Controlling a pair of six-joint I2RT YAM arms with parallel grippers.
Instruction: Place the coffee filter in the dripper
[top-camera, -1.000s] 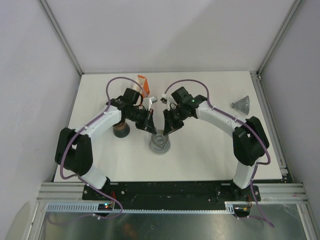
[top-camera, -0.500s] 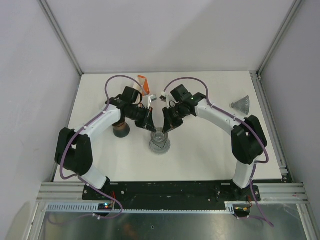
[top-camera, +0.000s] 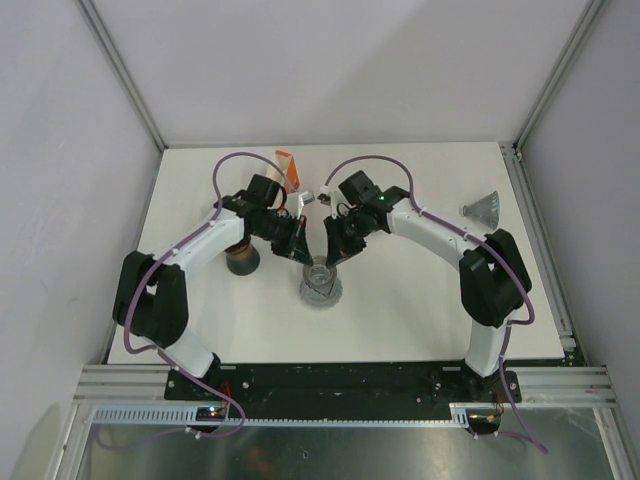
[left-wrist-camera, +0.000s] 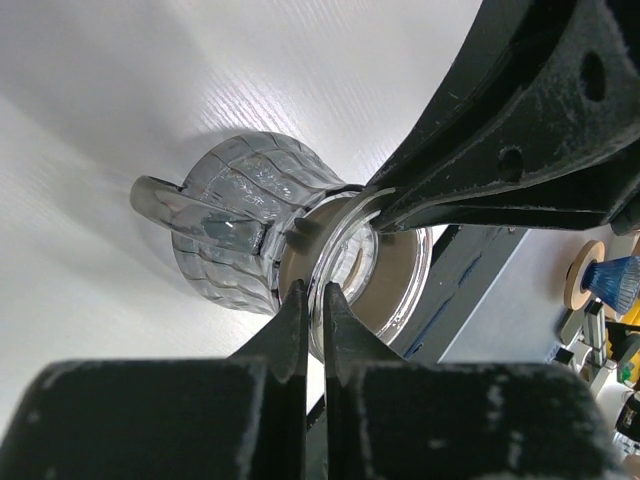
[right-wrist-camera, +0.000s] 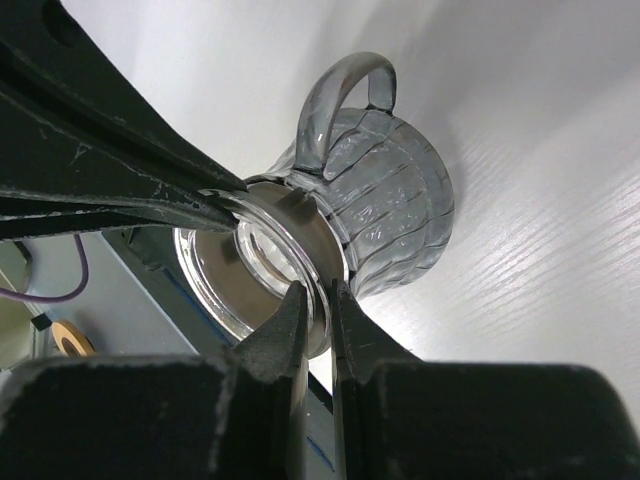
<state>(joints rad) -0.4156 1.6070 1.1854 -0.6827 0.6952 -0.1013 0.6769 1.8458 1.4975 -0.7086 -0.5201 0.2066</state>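
A clear ribbed glass dripper (top-camera: 320, 282) with a handle stands at the table's middle. It shows close up in the left wrist view (left-wrist-camera: 240, 220) and the right wrist view (right-wrist-camera: 395, 210). My left gripper (top-camera: 299, 251) is shut on the dripper's flat glass rim from the left (left-wrist-camera: 312, 296). My right gripper (top-camera: 336, 251) is shut on the same rim from the right (right-wrist-camera: 318, 297). A grey cone-shaped filter (top-camera: 483, 207) lies at the far right of the table, away from both grippers.
A dark brown cup (top-camera: 241, 259) stands left of the dripper under the left arm. An orange and white packet (top-camera: 289, 171) lies at the back middle. The metal frame runs along the table's right edge (top-camera: 535, 240).
Both grippers have hardly moved, with the dripper between them. Their hold on the rim has not changed.
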